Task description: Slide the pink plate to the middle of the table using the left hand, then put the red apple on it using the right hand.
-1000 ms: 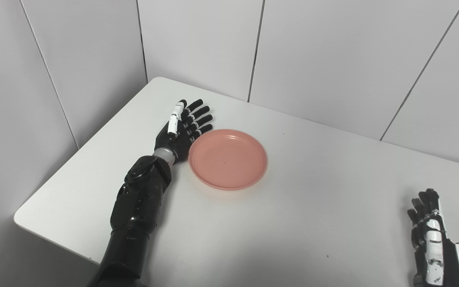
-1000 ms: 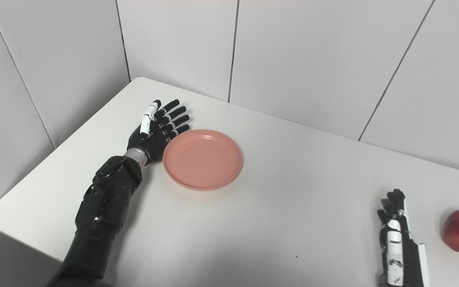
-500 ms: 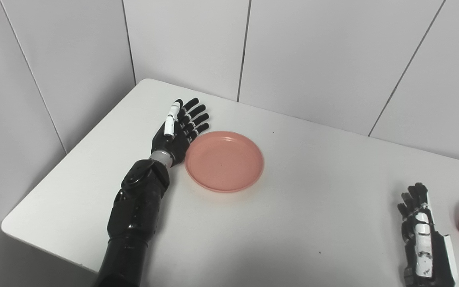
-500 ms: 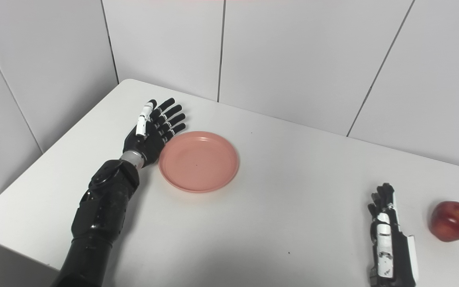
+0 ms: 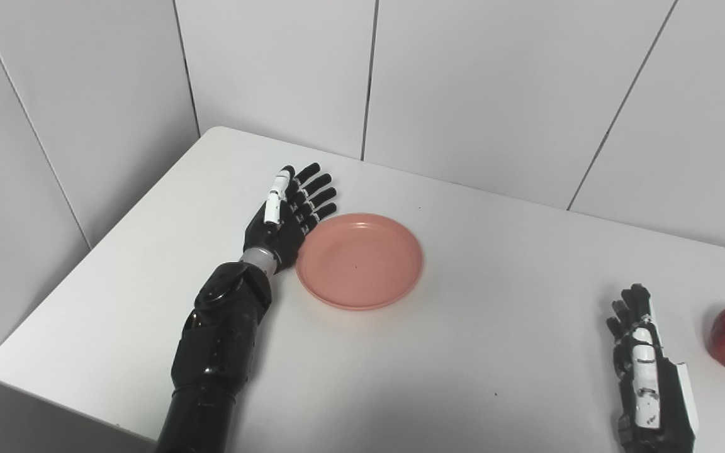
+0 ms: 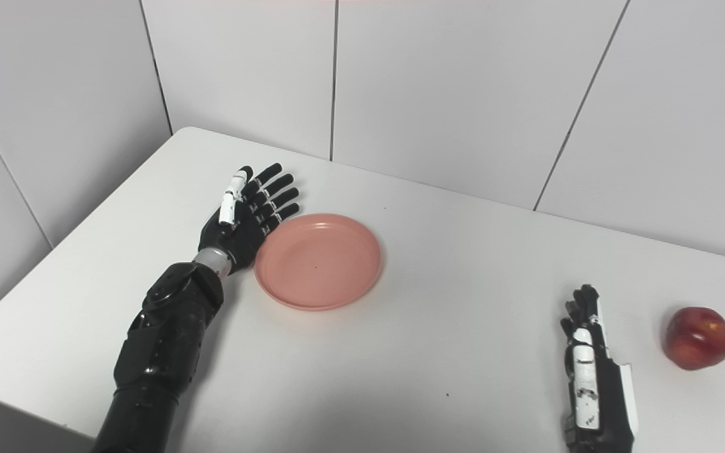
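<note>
Fingers spread and empty, left hand [image 5: 287, 211] touches pink plate [image 5: 360, 260]; right hand [image 6: 589, 352] flat, empty beside apple [image 6: 698, 337].

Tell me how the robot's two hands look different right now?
The left hand is far out on the table, its edge right against the pink plate; the right hand is near the front edge, apart from the red apple. The left hand's fingers are spread straight; the right hand's fingers look straight and closer together. Both are black with white parts and hold nothing.
</note>
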Robot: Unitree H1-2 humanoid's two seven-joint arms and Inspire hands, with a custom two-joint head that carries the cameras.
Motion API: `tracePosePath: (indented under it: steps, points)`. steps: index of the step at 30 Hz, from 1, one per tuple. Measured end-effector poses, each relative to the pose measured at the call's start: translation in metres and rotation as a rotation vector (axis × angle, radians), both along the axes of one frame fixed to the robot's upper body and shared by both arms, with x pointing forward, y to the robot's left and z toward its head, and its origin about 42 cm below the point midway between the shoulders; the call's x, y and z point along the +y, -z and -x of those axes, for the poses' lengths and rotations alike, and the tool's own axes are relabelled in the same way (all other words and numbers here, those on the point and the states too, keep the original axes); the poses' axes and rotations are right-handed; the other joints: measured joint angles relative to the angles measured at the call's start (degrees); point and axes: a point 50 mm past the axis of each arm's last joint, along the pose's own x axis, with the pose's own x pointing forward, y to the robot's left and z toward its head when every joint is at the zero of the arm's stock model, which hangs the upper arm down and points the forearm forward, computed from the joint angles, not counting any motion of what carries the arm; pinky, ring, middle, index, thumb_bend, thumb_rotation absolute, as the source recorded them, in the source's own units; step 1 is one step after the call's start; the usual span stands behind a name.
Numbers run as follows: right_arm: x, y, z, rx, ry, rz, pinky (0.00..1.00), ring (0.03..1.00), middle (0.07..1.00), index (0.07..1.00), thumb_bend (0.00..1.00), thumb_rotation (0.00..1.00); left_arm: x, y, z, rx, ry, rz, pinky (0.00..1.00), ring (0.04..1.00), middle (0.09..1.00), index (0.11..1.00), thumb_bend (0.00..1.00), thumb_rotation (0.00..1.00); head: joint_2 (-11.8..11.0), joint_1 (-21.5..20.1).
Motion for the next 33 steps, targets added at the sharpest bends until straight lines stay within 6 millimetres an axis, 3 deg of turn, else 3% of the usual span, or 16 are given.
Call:
tracePosePath:
  steps: [27, 33]
  points:
    - [0.001, 0.0, 0.0, 0.001, -0.001, 0.006, 1.0, 1.0, 1.0, 0.998, 0.33, 1.0, -0.01, 0.004, 0.002, -0.008, 0.041, 0.018, 0.84, 0.842, 0.846, 0.826, 0.35, 1.0, 0.26, -0.61]
    - [0.002, 0.0, 0.0, 0.0, -0.001, 0.003, 1.0, 1.0, 1.0, 0.995, 0.33, 1.0, -0.013, -0.003, 0.003, -0.034, 0.047, 0.011, 0.83, 0.836, 0.839, 0.818, 0.35, 1.0, 0.35, -0.79]
